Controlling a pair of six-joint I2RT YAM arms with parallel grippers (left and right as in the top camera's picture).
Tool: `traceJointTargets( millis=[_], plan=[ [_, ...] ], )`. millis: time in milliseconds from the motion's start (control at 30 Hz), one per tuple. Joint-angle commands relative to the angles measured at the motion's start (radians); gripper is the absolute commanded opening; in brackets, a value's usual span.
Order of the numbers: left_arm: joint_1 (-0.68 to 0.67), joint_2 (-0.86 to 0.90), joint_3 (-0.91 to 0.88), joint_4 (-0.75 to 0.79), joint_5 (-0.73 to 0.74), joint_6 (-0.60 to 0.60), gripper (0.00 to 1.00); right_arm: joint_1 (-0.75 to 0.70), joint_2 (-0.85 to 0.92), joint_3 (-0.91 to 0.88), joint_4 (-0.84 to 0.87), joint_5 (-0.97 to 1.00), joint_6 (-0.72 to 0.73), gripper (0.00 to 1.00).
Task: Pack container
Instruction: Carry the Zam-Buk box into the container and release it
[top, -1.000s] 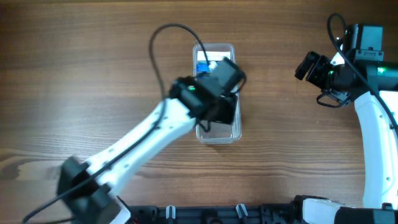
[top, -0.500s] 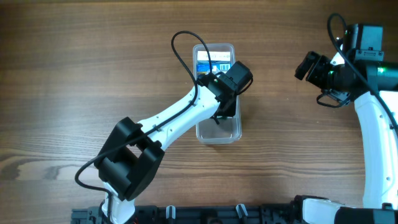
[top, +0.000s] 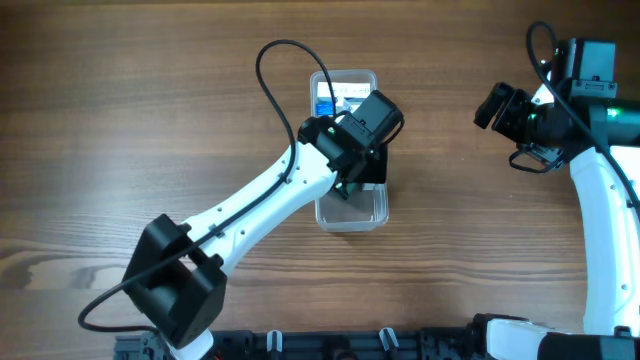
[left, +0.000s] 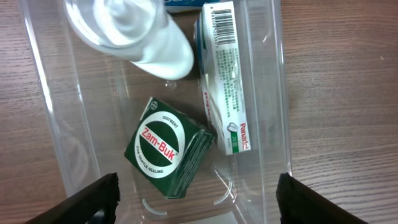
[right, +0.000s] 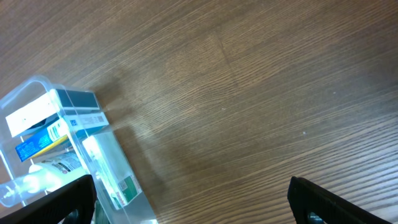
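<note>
The container (top: 352, 214), a long clear plastic tub with rounded corners and thin glossy walls, lay in the middle of the desk (top: 150, 100), its length running from the far edge toward the near edge. Inside, a small square green carton marked Zam-Buk (left: 166, 148) sat tilted at the near end, touching a slim white cardboard box (left: 225, 81) that stood on edge against the right-hand wall. A clear bottle with a smooth white cap (left: 134, 31) lay beside them, and a blue pack (top: 326, 105) filled the far end.

The left gripper (left: 196, 190) hovered over the tub's near end, jaws spread about as wide as the tub and holding nothing. The right gripper (right: 193, 202) hung near the far right corner, well apart from the tub, jaws likewise wide and empty. Bare wood-grain desk stretched on every side of the tub out to the edges.
</note>
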Motion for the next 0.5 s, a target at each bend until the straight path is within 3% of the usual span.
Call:
traceJointTargets(
  millis=[0, 100, 200, 233, 300, 467],
  plan=[
    [0.002, -0.043, 0.013, -0.018, 0.012, 0.001, 0.76, -0.003, 0.006, -0.003, 0.001, -0.016, -0.004, 1.00],
    [0.002, -0.113, 0.013, -0.023, 0.003, 0.002, 0.71, -0.003, 0.006, -0.003, 0.001, -0.016, -0.004, 1.00],
    [0.002, -0.141, 0.013, -0.060, 0.004, 0.032, 0.53, -0.003, 0.006, -0.003, 0.002, -0.016, -0.004, 1.00],
    [0.002, -0.156, 0.014, -0.076, 0.004, 0.044, 0.52, -0.003, 0.006, -0.003, 0.001, -0.016, -0.004, 1.00],
    [0.003, -0.235, 0.036, -0.133, -0.024, 0.047, 0.53, -0.003, 0.006, -0.003, 0.002, -0.016, -0.003, 1.00],
    [0.003, -0.585, 0.074, -0.340, -0.279, 0.047, 0.61, -0.003, 0.006, -0.003, 0.001, -0.016, -0.004, 1.00]
  ],
)
